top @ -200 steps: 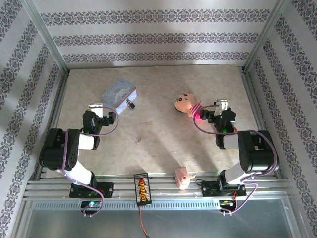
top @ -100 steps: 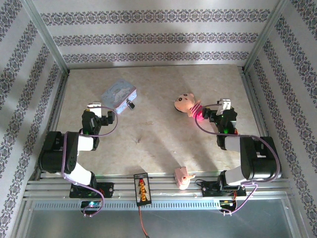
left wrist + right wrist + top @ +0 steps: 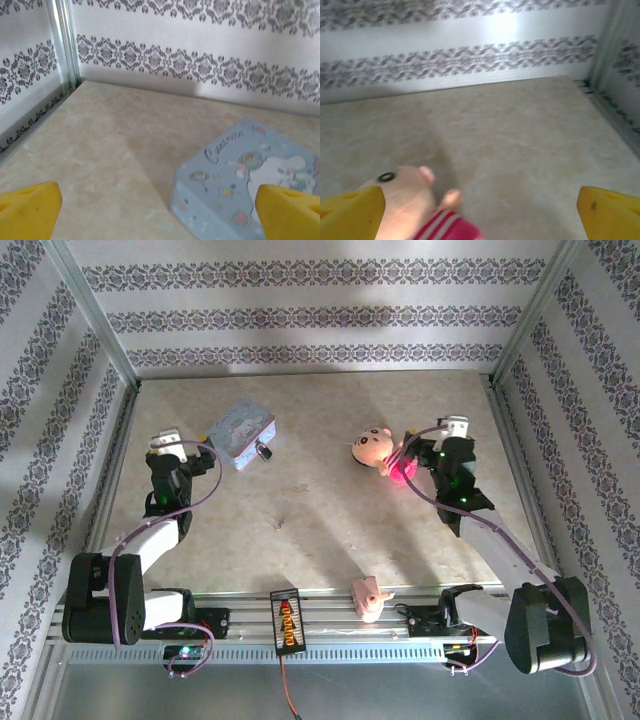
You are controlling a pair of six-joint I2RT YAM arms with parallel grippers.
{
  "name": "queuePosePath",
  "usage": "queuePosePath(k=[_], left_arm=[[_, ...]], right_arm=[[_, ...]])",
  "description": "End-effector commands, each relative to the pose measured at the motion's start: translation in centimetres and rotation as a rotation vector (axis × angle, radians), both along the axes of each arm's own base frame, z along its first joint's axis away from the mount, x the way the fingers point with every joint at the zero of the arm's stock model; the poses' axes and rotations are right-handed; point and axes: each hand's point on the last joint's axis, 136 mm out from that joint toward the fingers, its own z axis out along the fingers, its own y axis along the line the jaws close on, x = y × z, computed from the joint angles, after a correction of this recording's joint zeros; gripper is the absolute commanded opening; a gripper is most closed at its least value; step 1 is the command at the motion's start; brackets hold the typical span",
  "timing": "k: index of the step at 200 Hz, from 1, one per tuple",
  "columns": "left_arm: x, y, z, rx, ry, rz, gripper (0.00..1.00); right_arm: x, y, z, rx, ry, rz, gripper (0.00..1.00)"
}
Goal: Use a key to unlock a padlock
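Left gripper [image 3: 159,210]: jaws spread wide, nothing between them. Its yellow fingertips [image 3: 27,210] sit at the two bottom corners of the left wrist view. The pale blue tin [image 3: 240,192], lid printed with a cartoon figure and script, lies flat on the table [image 3: 100,150] just ahead. It is offset toward the fingertip on the right of that view and is not touched by either. From the top camera this gripper sits to the left of the tin, near but apart, at the left side of the table. The padlock [image 3: 264,452], tiny and dark with a silvery part, rests on the table against the tin's near-right edge, on the side away from the left gripper; whether it actually touches the tin cannot be resolved. Right gripper [image 3: 480,214]: jaws likewise spread wide, gripping nothing. The pink doll [image 3: 407,197] lies on the table beside the fingertip on the left of the right wrist view, head up-frame, striped pink garment at the bottom edge; contact cannot be told. From above, the right gripper is just right of the doll's pink body, on the right half of the table, well apart from the padlock. A small pink figure [image 3: 367,597] sits at the table's near edge between the two arm bases.
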Motion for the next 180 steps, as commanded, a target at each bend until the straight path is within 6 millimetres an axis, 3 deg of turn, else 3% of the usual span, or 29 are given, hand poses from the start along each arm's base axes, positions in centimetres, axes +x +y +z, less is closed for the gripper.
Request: queuePosePath(k=[1,34,63,114,141,180], left_arm=[[0.3,0.6,0.7,-0.121,0.028,0.059,0.99],[1.8,0.4,1.2,-0.207,0.095,0.073,0.99],[5.1,-1.5,1.1,-0.265,0.233,-0.019,0.99],[10.6,-3.9,-2.2,-0.275,0.475,-0.153,0.99],[12.8,-5.6,-4.3,-0.298,0.568,-0.251,0.99],[15.1,-7.1,-7.1,-0.304,0.639,-0.351,0.99]], right_arm=[[-1.2,1.7,-2.0,-0.054,0.152,-0.025,0.98],[-1.5,6.5,-2.5,-0.093,0.245,0.031,0.98],[-1.4,10.7,-3.6,-0.061,0.332,0.091,0.88],[-1.6,18.3,-6.0,-0.023,0.484,0.22,0.76],[-1.6,20.9,-7.4,-0.003,0.56,0.267,0.74],[-1.5,22.5,-9.7,0.04,0.66,0.281,0.68]])
